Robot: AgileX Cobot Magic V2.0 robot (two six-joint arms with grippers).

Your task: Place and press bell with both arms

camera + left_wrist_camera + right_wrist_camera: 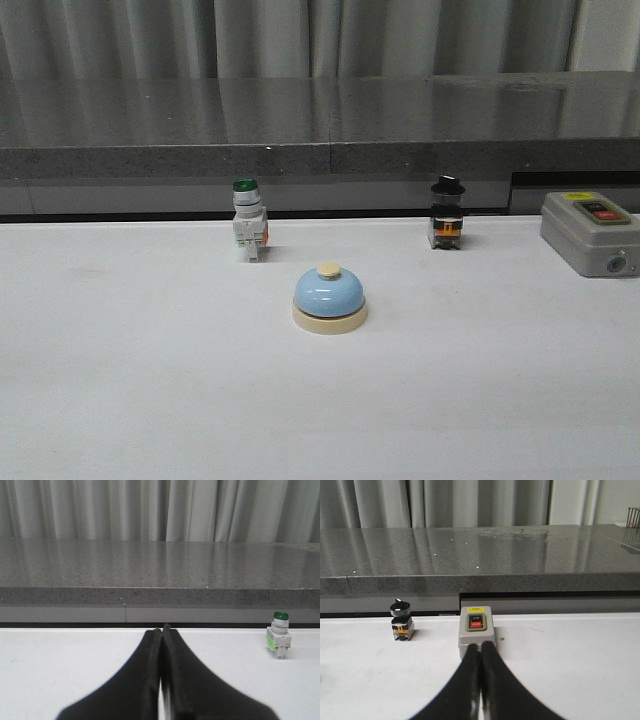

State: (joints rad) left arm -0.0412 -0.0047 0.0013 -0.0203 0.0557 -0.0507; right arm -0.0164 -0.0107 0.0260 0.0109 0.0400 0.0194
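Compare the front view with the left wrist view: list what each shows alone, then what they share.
Front view only: the bell, a black-capped switch and the grey box with a red button. Left wrist view only: the left hand, its fingers pressed together, holding nothing. Both: the green-capped switch, the white table, the grey ledge and the curtain.
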